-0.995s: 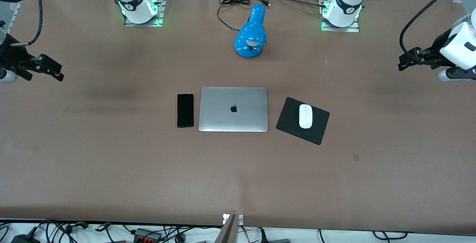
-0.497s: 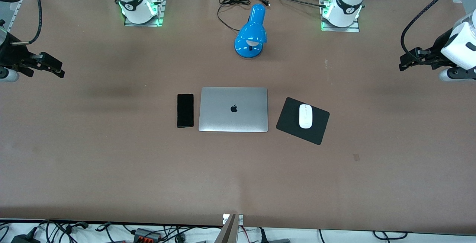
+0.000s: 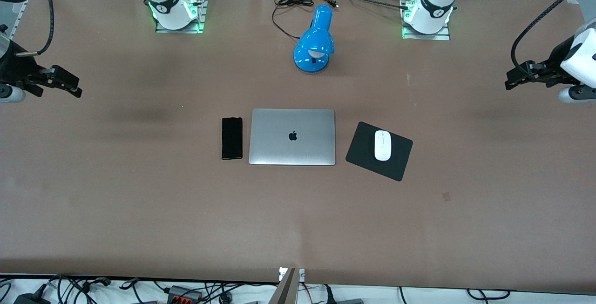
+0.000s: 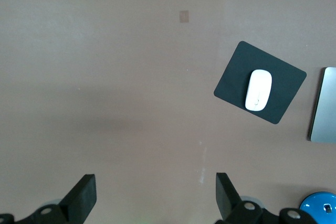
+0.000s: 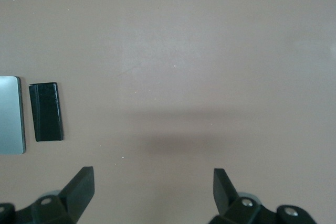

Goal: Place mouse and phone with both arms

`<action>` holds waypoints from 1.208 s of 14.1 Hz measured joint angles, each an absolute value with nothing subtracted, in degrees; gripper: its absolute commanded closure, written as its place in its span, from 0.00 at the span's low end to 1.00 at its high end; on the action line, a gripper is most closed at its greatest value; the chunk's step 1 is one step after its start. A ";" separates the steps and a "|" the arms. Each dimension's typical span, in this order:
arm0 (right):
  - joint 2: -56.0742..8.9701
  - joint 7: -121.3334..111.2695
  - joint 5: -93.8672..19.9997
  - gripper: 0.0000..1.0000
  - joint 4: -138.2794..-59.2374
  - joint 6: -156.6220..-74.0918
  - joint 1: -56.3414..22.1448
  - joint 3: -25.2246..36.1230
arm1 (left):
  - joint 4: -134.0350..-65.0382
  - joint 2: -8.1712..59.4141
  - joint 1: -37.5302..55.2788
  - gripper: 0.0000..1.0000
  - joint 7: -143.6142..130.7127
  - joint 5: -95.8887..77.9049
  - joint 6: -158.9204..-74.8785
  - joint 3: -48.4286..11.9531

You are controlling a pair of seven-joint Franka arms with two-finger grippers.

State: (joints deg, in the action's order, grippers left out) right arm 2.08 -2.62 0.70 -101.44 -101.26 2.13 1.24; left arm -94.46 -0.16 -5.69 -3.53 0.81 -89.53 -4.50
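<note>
The white mouse (image 3: pixel 382 145) lies on a black mouse pad (image 3: pixel 358 148) beside the closed silver laptop (image 3: pixel 292 137), toward the left arm's end; it also shows in the left wrist view (image 4: pixel 259 89). The black phone (image 3: pixel 232 138) lies flat beside the laptop toward the right arm's end; it shows in the right wrist view (image 5: pixel 46 111). My left gripper (image 3: pixel 514 80) is open and empty, high over bare table at the left arm's end. My right gripper (image 3: pixel 70 88) is open and empty, high over bare table at the right arm's end.
A blue desk lamp (image 3: pixel 314 41) with a black cord (image 3: pixel 291 2) lies between the arm bases, farther from the camera than the laptop. The brown table (image 3: pixel 298 220) runs to its front edge, where cables hang.
The left gripper has drawn back a little toward the left arm's end of the table. The right gripper has shifted only slightly. Mouse and phone have not moved.
</note>
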 measured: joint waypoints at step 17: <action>2.64 -2.63 0.70 0.00 -101.42 -100.11 1.78 1.38 | -94.45 -0.09 -5.23 0.00 -3.34 0.80 -89.98 -5.13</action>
